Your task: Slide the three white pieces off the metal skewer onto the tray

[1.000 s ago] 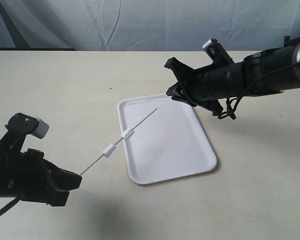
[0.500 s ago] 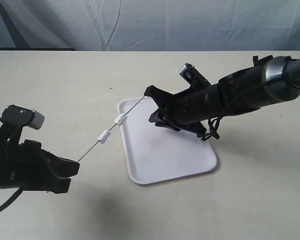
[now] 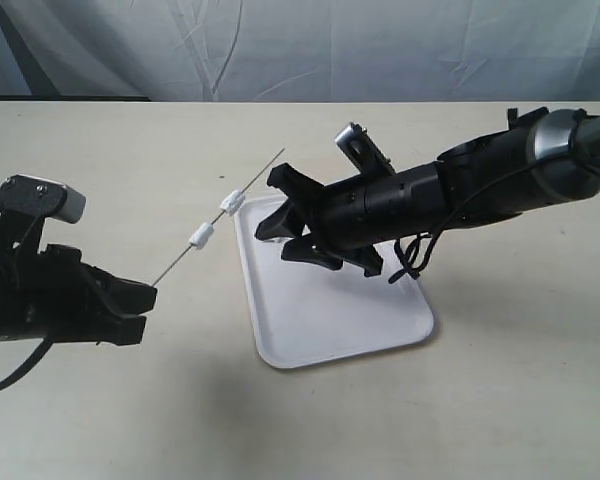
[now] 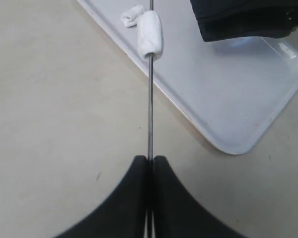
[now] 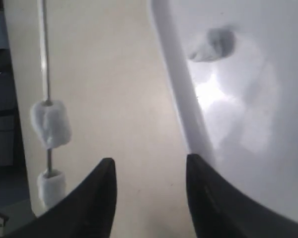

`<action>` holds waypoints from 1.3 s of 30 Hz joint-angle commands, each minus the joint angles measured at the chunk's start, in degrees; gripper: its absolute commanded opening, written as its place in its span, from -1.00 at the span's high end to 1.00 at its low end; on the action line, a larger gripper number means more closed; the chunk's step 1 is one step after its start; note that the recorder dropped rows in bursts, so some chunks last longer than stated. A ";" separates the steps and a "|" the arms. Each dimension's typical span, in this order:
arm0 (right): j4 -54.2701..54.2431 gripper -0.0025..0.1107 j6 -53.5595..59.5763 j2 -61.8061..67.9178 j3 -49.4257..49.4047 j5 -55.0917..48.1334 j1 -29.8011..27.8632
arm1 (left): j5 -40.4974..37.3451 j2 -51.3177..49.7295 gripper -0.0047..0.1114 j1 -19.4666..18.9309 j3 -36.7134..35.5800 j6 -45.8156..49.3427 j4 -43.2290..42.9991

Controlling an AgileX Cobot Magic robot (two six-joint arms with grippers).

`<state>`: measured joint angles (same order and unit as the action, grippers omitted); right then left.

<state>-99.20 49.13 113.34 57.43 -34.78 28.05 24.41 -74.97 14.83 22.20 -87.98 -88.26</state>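
The thin metal skewer (image 3: 175,262) slants up from my left gripper (image 3: 145,298), which is shut on its lower end; in the left wrist view the rod (image 4: 150,104) leaves the closed left gripper (image 4: 150,159). Two white pieces (image 3: 202,235) (image 3: 230,203) sit on the skewer, left of the tray's (image 3: 330,315) far left corner. A third white piece (image 5: 213,44) lies on the tray (image 5: 268,109). My right gripper (image 3: 272,207) hangs open over that corner, close beside the upper piece. From the right wrist, the gripper (image 5: 150,166) holds nothing, and the threaded pieces (image 5: 50,124) (image 5: 50,186) lie to one side.
The beige table (image 3: 130,150) surrounds the tray. A pale cloth backdrop (image 3: 300,50) hangs behind the table's far edge. The right arm (image 3: 460,190) stretches over the tray's far side.
My right gripper has reached left across the tray toward the skewer. My left gripper has swung the skewer up and left, so its pieces now sit off the tray's corner.
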 commanded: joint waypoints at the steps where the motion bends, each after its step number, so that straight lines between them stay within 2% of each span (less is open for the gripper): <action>1: -0.39 0.20 2.66 -2.64 -0.10 -3.02 -0.05 | -0.01 -0.64 0.92 0.03 1.26 0.14 0.51; 8: -0.75 0.20 4.39 -3.75 0.01 -3.67 -0.05 | 6.40 -5.54 0.92 0.03 1.90 0.17 0.51; 21: -0.75 0.25 4.39 -3.75 0.01 0.94 -0.05 | 12.25 -5.75 0.92 0.03 1.90 2.94 2.55; 23: -0.75 0.31 4.39 -3.75 0.01 0.94 -0.05 | 11.34 -5.75 0.92 0.03 1.90 3.03 2.55; 26: -0.75 0.65 4.39 -3.75 0.01 1.33 -0.05 | 11.20 -5.75 0.92 0.03 1.90 3.18 1.79; 28: -0.75 0.76 4.39 -3.75 0.01 2.09 -0.05 | 11.20 -5.75 0.92 0.03 1.90 3.18 0.97; 39: -0.75 0.78 4.39 -3.75 0.01 6.21 -0.05 | 11.20 -5.75 0.92 0.03 1.78 -2.00 -6.86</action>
<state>-100.35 52.77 110.10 57.43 -32.60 28.22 35.53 -80.67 14.83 23.96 -88.29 -92.37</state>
